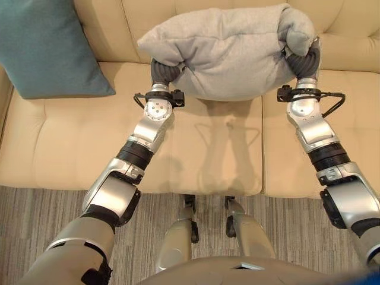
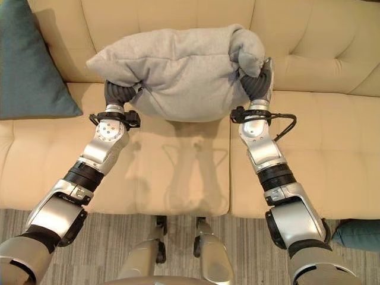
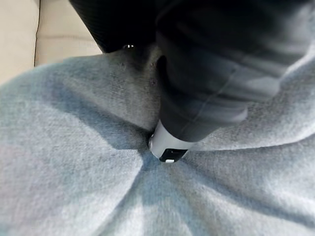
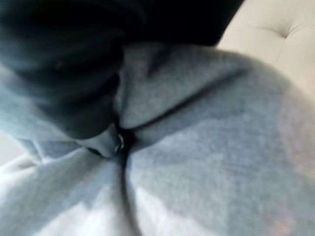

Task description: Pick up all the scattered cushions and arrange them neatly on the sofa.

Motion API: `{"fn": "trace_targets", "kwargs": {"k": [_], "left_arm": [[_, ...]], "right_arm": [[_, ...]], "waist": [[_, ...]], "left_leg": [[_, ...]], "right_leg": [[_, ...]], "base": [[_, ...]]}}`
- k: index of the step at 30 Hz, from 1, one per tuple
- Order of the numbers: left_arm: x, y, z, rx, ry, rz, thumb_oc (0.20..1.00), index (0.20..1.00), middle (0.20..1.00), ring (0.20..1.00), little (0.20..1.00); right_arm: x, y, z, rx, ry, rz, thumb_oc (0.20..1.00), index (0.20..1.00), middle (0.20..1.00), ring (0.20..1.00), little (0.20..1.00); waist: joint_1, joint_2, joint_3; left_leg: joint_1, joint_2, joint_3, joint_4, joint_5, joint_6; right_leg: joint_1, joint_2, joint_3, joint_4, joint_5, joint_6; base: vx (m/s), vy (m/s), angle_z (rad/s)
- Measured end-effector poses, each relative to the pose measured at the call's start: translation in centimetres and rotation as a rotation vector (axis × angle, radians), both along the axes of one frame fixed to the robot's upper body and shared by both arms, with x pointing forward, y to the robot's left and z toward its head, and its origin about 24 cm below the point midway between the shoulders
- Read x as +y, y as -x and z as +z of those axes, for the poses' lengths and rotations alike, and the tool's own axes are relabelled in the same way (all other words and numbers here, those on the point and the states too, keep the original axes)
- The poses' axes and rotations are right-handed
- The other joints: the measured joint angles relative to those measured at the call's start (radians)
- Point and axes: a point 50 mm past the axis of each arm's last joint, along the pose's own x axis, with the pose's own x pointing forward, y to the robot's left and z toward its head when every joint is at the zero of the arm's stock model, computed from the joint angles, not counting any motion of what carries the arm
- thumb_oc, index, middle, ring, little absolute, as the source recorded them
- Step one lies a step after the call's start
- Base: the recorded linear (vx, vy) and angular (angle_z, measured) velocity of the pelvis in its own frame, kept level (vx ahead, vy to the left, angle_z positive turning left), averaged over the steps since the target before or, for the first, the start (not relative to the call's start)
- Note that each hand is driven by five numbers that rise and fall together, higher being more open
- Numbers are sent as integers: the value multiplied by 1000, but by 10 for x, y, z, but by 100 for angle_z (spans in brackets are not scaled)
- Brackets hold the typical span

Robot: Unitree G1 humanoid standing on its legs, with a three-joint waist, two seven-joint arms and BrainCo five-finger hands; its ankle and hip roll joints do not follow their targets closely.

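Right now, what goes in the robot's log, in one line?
grey cushion: held above sofa | left hand: pinching it | right hand: pinching it | teal cushion: against backrest

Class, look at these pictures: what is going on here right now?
A humanoid robot holds a grey cushion up over the seat of a cream sofa, one hand at each end. The left hand and the right hand each press a digit deep into the fabric, bunching it. A teal cushion already leans against the sofa's backrest at the robot's left. Another teal item shows on the floor at its right.
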Motion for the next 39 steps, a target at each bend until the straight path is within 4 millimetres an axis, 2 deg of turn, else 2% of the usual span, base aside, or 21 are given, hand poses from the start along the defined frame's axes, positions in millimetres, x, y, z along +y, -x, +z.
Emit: {"fn": "trace_targets", "kwargs": {"k": [3,12,17,21,22,23,24,25,26,27,29,31,32,33,34,36,39], "left_arm": [[-5,-1,7,-16,-13,-3,200,200,200,200,200],[-10,0,2,2,23,-11,200,200,200,200,200],[-6,0,-1,6,12,12,200,200,200,200,200],[-3,0,2,-2,11,31,200,200,200,200,200],[-2,0,4,-8,9,32,573,573,573,573,573],[-2,-1,7,-17,6,34,1000,1000,1000,1000,1000],[1,-3,12,-29,-7,41,1000,1000,1000,1000,1000],[2,-7,22,-45,-17,54,1000,1000,1000,1000,1000],[1,-11,31,-61,-30,61,1000,1000,1000,1000,1000],[4,-17,52,-95,-58,84,1000,1000,1000,1000,1000],[13,-18,77,-158,-82,110,1000,1000,1000,1000,1000],[37,-27,107,-172,-223,213,1000,1000,1000,1000,1000],[44,-27,122,-195,-237,247,1000,1000,1000,1000,1000],[45,-27,134,-217,-247,256,1000,1000,1000,1000,1000],[50,-27,141,-217,-244,285,1000,1000,1000,1000,1000],[58,-29,136,-180,-242,312,1000,1000,1000,1000,1000],[69,-27,132,-173,-237,334,1000,1000,1000,1000,1000]], "right_arm": [[-5,-5,13,-18,9,-26,200,200,200,200,200],[-6,-6,5,9,6,-37,200,200,200,200,200],[-2,-6,-5,44,1,-38,200,200,200,200,200],[-2,-7,-5,47,4,-39,200,200,200,200,200],[-1,-7,-4,45,5,-39,200,200,200,200,200],[-1,-8,-3,46,7,-44,216,216,216,216,216],[-1,-12,-2,57,18,-56,536,536,536,536,536],[-4,-16,3,61,19,-77,903,903,903,903,903],[-4,-19,10,51,22,-85,1000,1000,1000,1000,1000],[-2,-24,28,23,39,-100,1000,1000,1000,1000,1000],[6,-26,56,-45,54,-94,1000,1000,1000,1000,1000],[-8,-28,95,-99,130,-158,1000,1000,1000,1000,1000],[-9,-26,114,-135,152,-168,1000,1000,1000,1000,1000],[-20,-23,134,-160,196,-221,1000,1000,1000,1000,1000],[-52,-13,153,-173,243,-340,1000,1000,1000,1000,1000],[-89,-1,160,-160,255,-470,1000,1000,1000,1000,1000],[-93,-2,153,-135,247,-484,1000,1000,1000,1000,1000]], "waist": [[-4,0,0],[-4,0,0],[-6,1,0],[-2,3,-1],[-2,3,-1],[-1,4,-1],[0,4,-1],[1,5,0],[2,6,0],[4,8,0],[6,17,3],[13,23,4],[16,23,4],[32,24,4],[49,27,2],[60,26,2],[54,26,2]], "left_leg": [[-47,4,-1,0,3,-4],[-62,4,-2,4,10,-15],[-63,4,-1,5,10,-15],[-98,6,-2,5,10,-15],[-110,8,-3,5,10,-15],[-119,9,-4,5,10,-15],[-126,10,-4,5,11,-15],[-133,11,-5,6,13,-15],[-141,11,-6,6,19,-19],[-164,13,-13,5,25,-28],[-191,16,-20,5,41,-33],[-212,19,-22,6,48,-39],[-218,19,-23,6,51,-43],[-219,19,-25,8,51,-44],[-221,20,-45,8,58,-54],[-219,22,-62,13,66,-66],[-219,20,-75,16,66,-66]], "right_leg": [[-49,4,0,0,0,0],[-65,3,1,0,1,-1],[-69,3,2,0,2,-3],[-106,6,3,0,10,-13],[-119,7,3,0,13,-18],[-128,9,3,0,17,-19],[-136,10,3,0,21,-19],[-143,11,3,0,22,-19],[-150,11,3,0,25,-19],[-174,13,2,0,31,-24],[-201,15,2,0,39,-29],[-220,18,-1,1,41,-32],[-224,18,-2,1,42,-33],[-224,18,-2,1,42,-33],[-217,17,-23,1,42,-33],[-199,17,-39,1,42,-33],[-196,15,-48,6,42,-33]], "base": [[-6,-60,-3],[12,-23,-1],[-8,-2,-1],[0,0,0],[-20,-6,-3],[-27,-9,-3],[0,0,0],[0,0,0],[0,0,0],[-31,0,2],[0,0,0],[-1,1,2],[12,-16,4],[34,-30,16],[46,-32,32],[41,-18,36],[24,-9,10]]}}
